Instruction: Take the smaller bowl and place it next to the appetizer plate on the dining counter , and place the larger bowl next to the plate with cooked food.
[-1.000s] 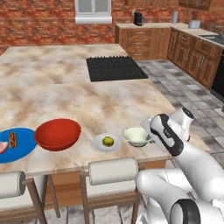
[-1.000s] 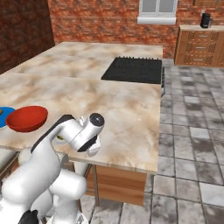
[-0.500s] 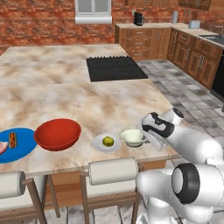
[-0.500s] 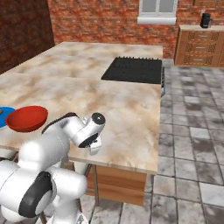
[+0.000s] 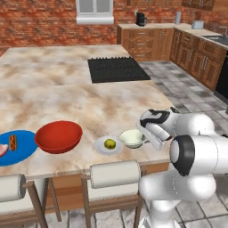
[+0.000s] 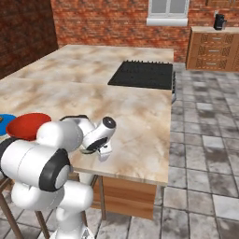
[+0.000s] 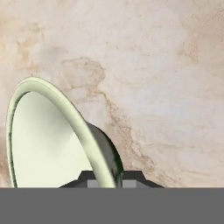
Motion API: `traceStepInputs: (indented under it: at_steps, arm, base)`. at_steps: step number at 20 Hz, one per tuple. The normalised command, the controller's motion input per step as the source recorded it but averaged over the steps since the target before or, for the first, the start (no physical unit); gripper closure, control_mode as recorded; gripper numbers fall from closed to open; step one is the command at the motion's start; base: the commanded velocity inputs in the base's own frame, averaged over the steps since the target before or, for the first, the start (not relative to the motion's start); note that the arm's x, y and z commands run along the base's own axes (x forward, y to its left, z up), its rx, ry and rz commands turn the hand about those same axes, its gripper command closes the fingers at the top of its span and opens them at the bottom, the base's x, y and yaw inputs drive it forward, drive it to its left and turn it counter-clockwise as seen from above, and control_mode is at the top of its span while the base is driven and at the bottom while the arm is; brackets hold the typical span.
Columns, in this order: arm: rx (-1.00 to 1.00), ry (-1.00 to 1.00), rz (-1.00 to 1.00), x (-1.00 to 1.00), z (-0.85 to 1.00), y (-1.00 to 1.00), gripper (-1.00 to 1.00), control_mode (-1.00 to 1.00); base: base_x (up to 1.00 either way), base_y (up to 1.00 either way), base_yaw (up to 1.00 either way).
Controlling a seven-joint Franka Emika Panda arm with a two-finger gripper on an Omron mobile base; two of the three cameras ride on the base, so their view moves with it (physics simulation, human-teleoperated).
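Two bowls — smaller bowl (image 5: 132, 137), larger bowl (image 5: 59, 136) — two plates.

Home kitchen: brick walls (image 5: 40, 20), wooden cabinets (image 5: 147, 40), cooktop (image 5: 116, 69), marble dining counter (image 5: 67, 98).

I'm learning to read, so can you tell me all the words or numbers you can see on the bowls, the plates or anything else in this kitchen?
There are none to read.
The larger bowl: plain red, no writing.
The smaller bowl: plain pale, no writing.
The appetizer plate and the plate with cooked food: no writing.
The dining counter: only marbled stone.
The things on the far counter: too small to tell.
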Motion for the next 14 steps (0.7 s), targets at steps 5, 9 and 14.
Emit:
traceStepInputs:
  at_steps: [5, 9, 14]
  arm:
    - [0.0, 0.02, 0.0, 0.32, -0.24, 0.0, 1.0, -1.0]
    - [0.0, 0.02, 0.0, 0.1, -0.08, 0.0, -1.0, -1.0]
    - [0.0, 0.0, 0.0, -0.19, 0.02, -0.01, -1.0, -1.0]
  base:
    - [0.0, 0.0, 0.0]
    - [0.0, 0.0, 0.0]
    - [0.0, 0.0, 0.0]
